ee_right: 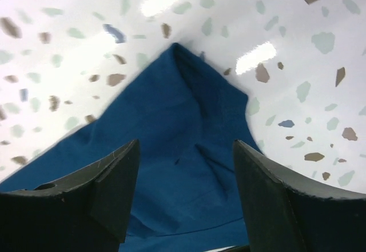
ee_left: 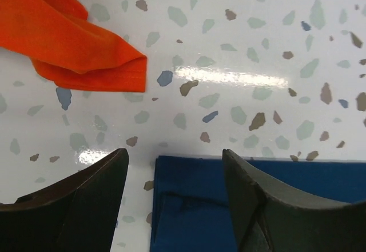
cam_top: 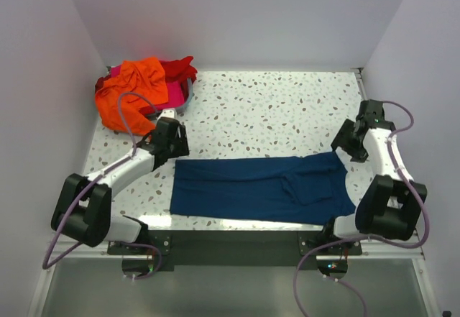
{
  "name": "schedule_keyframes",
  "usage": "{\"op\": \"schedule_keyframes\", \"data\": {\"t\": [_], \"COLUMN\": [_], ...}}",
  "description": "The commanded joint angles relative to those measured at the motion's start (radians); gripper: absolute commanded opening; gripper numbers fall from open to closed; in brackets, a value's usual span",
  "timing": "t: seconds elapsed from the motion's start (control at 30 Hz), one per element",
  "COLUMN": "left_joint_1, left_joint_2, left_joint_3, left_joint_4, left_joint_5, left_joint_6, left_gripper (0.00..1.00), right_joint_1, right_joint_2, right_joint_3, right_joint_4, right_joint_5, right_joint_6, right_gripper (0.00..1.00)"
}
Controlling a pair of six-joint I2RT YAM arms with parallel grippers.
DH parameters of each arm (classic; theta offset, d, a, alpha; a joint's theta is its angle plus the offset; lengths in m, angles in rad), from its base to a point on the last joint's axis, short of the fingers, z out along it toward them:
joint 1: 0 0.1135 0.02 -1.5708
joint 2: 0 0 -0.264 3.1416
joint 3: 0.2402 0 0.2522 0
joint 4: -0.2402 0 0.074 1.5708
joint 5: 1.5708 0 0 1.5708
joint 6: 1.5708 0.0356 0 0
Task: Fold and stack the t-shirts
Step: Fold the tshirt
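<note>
We see whole speckled white tabletop [cam_top: 287, 108] from high above, looking from near edge. Wrist cameras face down, close; each shares one end of flat navy blue cloth t-shirt [cam_top: 244, 187] with overhead.

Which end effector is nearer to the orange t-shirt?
Left. The left end effector hovers just beside the orange t-shirt; the right end effector is far off, over one end of the navy t-shirt.

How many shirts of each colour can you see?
Navy shirt: 1
Orange shirt: 1
Red shirt: 1
Pink shirt: 1
Total: 4, if each bunched-up colour is just one shirt.
</note>
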Motion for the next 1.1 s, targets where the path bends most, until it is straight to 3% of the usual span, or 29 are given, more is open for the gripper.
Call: {"op": "schedule_keyframes", "data": {"t": [0.0,0.27,0.63,0.83,1.07], "left_joint_1": [-0.043,-0.107,-0.112,-0.11,-0.11], "left_joint_2": [-0.091,-0.141,-0.048,0.047,0.193], "left_joint_3": [0.021,-0.088,-0.174,-0.149,0.004], "left_joint_4": [-0.027,0.025,0.146,0.168,0.137], "left_joint_5": [-0.03,0.071,0.143,0.116,0.055], "left_joint_6": [-0.026,-0.126,-0.164,-0.161,-0.128], "left_gripper": [0.72,0.72,0.71,0.71,0.71], "right_joint_1": [0.053,0.185,0.185,0.185,0.185], "right_joint_2": [-0.109,-0.033,0.148,0.254,0.378], "right_joint_3": [0.0,-0.121,-0.189,-0.163,-0.04], "right_joint_4": [-0.003,0.142,0.264,0.3,0.281], "right_joint_5": [-0.075,-0.24,-0.24,-0.226,-0.211], "right_joint_6": [0.016,0.105,0.106,0.112,0.115], "right_gripper": [0.69,0.67,0.65,0.65,0.65]}}
